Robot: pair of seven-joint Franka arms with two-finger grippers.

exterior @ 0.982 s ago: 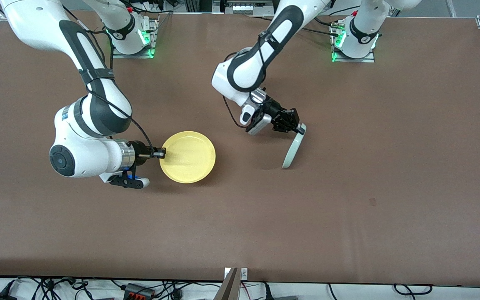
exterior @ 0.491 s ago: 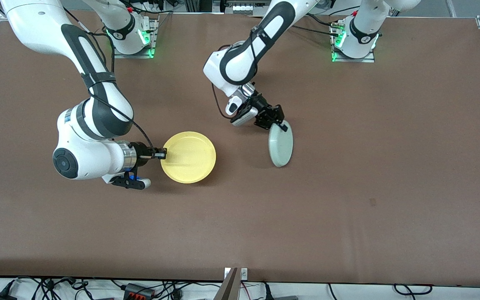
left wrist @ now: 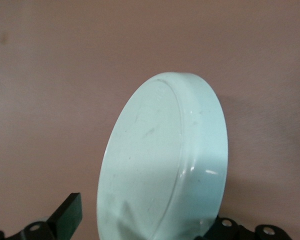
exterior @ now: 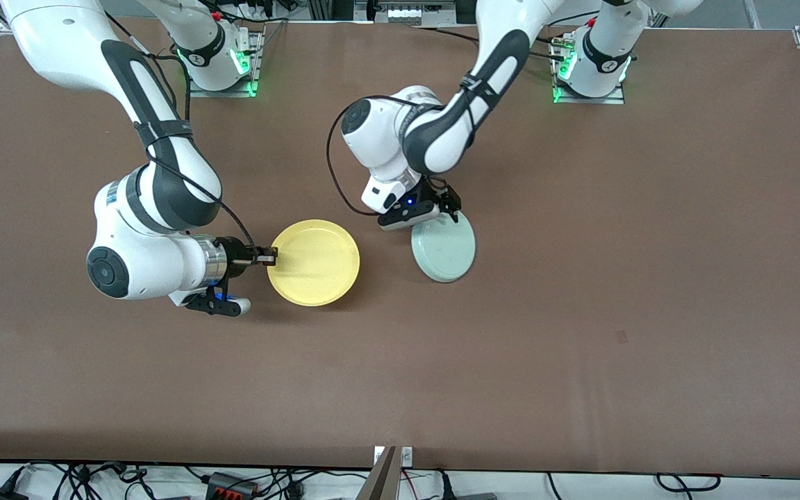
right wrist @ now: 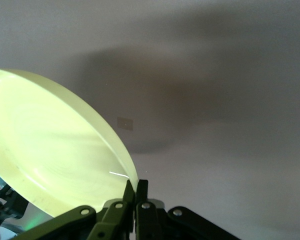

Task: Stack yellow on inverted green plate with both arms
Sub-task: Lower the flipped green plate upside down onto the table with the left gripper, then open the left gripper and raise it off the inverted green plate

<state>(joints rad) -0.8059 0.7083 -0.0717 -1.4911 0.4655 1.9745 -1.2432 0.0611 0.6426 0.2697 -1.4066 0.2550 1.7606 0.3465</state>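
The yellow plate (exterior: 313, 262) is held right way up above the table. My right gripper (exterior: 269, 257) is shut on its rim at the edge toward the right arm's end; the right wrist view shows the fingers (right wrist: 135, 192) pinching the yellow plate's rim (right wrist: 50, 150). The green plate (exterior: 444, 246) is bottom up, clearly tilted, beside the yellow plate toward the left arm's end. My left gripper (exterior: 451, 213) is at its rim on the edge farther from the front camera. In the left wrist view the green plate (left wrist: 155, 160) sits between the spread fingers of my left gripper (left wrist: 145, 222), with a gap beside one finger.
The brown table (exterior: 615, 278) holds nothing else near the plates. A small dark mark (exterior: 621, 337) lies toward the left arm's end. The two arm bases (exterior: 219, 62) stand along the table's edge farthest from the front camera.
The left arm turned the green plate from standing on its edge to bottom up and lowered it toward the yellow plate. The right arm and yellow plate barely moved.
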